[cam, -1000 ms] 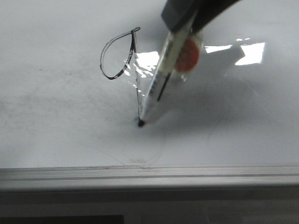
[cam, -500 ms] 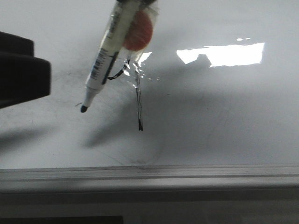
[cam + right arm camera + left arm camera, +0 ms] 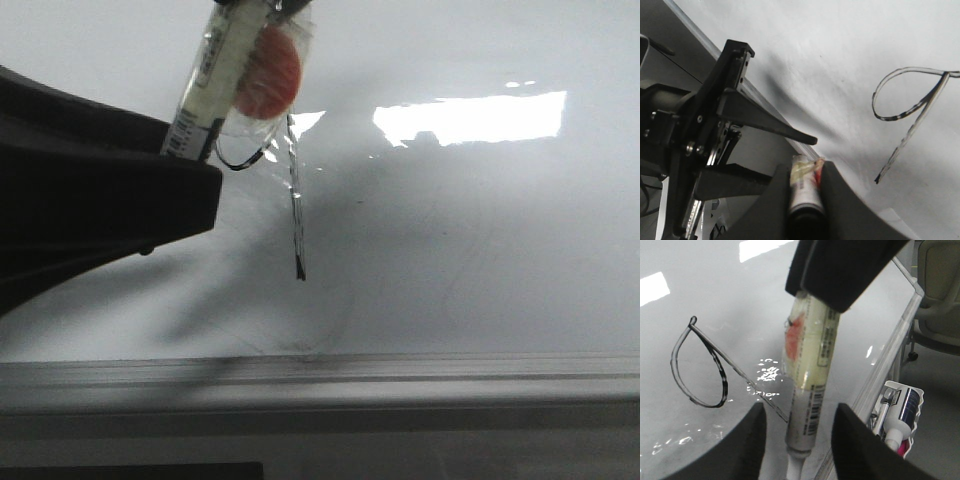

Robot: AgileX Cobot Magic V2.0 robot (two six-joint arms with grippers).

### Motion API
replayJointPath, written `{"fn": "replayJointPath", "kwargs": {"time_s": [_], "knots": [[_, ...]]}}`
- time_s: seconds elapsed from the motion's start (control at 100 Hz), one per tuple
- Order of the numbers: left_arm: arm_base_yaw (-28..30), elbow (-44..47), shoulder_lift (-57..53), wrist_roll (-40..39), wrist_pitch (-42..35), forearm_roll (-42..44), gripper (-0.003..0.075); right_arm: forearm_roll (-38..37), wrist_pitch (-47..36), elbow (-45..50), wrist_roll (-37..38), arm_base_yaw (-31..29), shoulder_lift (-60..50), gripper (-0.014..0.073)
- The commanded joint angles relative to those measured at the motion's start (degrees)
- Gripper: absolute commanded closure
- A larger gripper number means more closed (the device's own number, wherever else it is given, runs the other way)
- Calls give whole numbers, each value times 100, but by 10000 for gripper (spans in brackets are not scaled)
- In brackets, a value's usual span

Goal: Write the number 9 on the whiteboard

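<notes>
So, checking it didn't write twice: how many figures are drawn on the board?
1. The 9 lies near the middle of the board, its loop partly behind the marker in the front view. Beyond it only faint smudges show, though part of the board is hidden.

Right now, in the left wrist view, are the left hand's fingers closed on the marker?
No. The left hand is open, its fingers apart on either side of the marker, which the right hand grips.
</notes>
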Motion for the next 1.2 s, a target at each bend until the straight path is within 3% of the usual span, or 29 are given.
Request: {"fn": "replayJointPath", "kwargs": {"time_s": [0.0, 0.08, 0.25, 0.32, 0.44, 0.54, 0.78, 0.95, 1.19], "knots": [[-41, -182, -40, -67, -491, -16, 608, 56, -293, -197, 4, 12, -92, 652], [-41, -182, -40, -67, -491, -16, 743, 56, -281, -197, 4, 12, -92, 652], [-41, -182, -40, -67, -491, -16, 741, 56, -303, -197, 4, 12, -92, 638], [-41, -182, -40, -67, -491, -16, 741, 56, -303, -197, 4, 12, -92, 556], [-41, -182, -59, -138, -368, -210, 741, 12, -316, -197, 4, 12, -92, 316], [-41, -182, -193, -371, 17, -884, 741, -16, -351, -197, 4, 12, -92, 218], [-41, -182, -776, -372, 864, -3481, 741, -16, -382, -197, 4, 12, -92, 218], [-41, -182, -785, -361, 987, -4586, 741, -16, -438, -197, 4, 12, -92, 218], [-41, -182, -602, -349, 1107, -4800, 741, -16, -462, -197, 4, 12, -92, 218]]}}
